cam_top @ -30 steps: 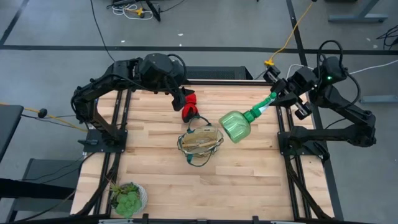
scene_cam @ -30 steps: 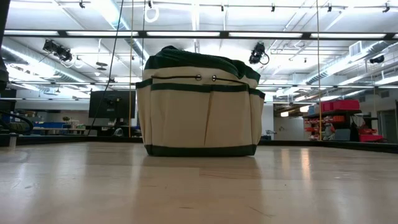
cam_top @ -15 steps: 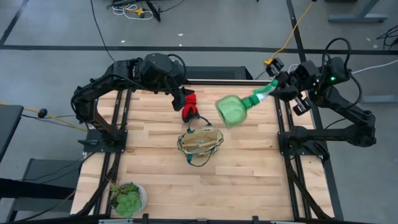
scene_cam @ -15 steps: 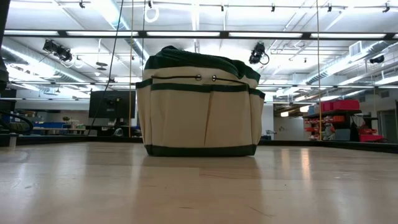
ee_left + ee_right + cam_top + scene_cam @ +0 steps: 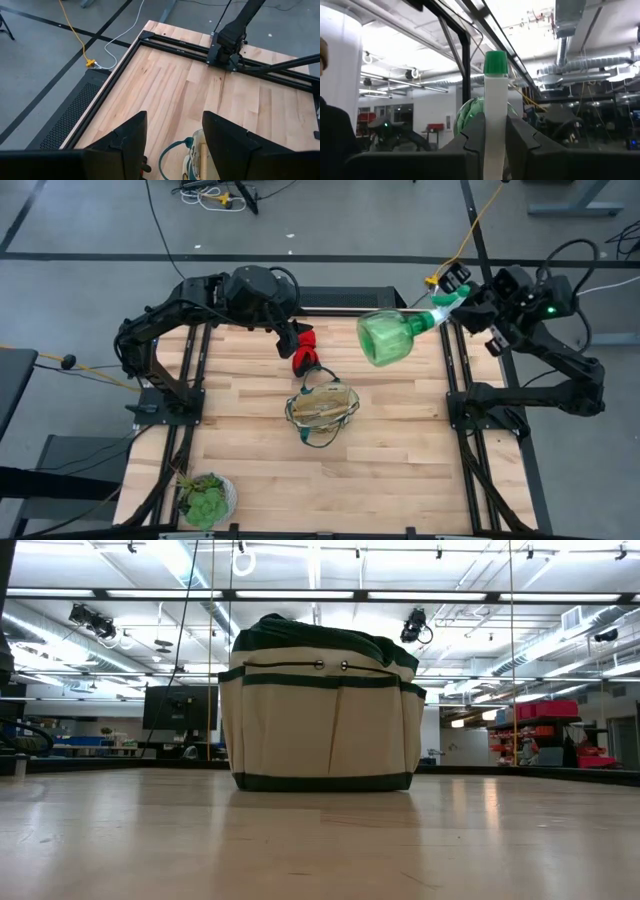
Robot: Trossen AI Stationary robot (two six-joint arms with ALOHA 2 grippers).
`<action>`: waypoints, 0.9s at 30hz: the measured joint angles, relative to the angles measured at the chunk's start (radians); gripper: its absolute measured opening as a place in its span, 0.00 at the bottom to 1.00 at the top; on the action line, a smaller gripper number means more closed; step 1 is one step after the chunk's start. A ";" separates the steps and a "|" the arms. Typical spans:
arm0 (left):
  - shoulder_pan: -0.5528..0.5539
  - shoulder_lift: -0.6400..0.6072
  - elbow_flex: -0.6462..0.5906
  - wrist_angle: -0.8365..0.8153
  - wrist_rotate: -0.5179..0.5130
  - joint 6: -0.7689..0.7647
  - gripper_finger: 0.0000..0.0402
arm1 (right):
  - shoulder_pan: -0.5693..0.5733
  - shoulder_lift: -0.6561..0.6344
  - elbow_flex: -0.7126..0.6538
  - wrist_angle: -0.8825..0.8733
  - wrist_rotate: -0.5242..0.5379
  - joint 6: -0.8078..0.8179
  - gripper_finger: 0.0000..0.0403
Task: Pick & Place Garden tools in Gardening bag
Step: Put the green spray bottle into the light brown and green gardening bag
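The green spray bottle (image 5: pixel 385 338) with its white nozzle is in the air over the table's far right, held by my shut right gripper (image 5: pixel 448 302). The tan gardening bag (image 5: pixel 322 408) with its dark green rim stands on its base at the table's middle and also shows in the low view (image 5: pixel 320 710). The red-and-black glove bundle (image 5: pixel 303 352) lies just beyond the bag. My left gripper (image 5: pixel 294 337) is open over the bundle; I cannot tell how high, or if it touches it. The two rakes do not show. My right gripper pinches the bottle's white nozzle (image 5: pixel 495 127) between its two fingers, below the green cap (image 5: pixel 495 62). The fingers come from the table's right side, along the bottle's length. The bottle is lifted clear, its round green body (image 5: pixel 383 340) sticking out toward the table's left.
A green leafy plant in a white pot (image 5: pixel 205 498) stands at the near left corner. Black frame rails (image 5: pixel 455 380) run along the table's left and right edges. Bare wood lies between the bag and the near edge.
My right gripper has risen and gone toward the table's far edge with the spray bottle. The bottle, already in the air beyond the bag's right side, has moved a little up and away from the bag and now hangs higher over the far right.
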 joint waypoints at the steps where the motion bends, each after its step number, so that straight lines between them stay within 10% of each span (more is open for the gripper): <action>1: 0.000 0.000 0.000 0.000 0.000 0.001 0.50 | 0.000 0.000 0.010 -0.003 -0.001 -0.001 0.13; 27: 0.000 0.000 0.000 0.009 -0.001 0.000 0.50 | 0.000 0.012 0.057 -0.316 -0.036 -0.186 0.13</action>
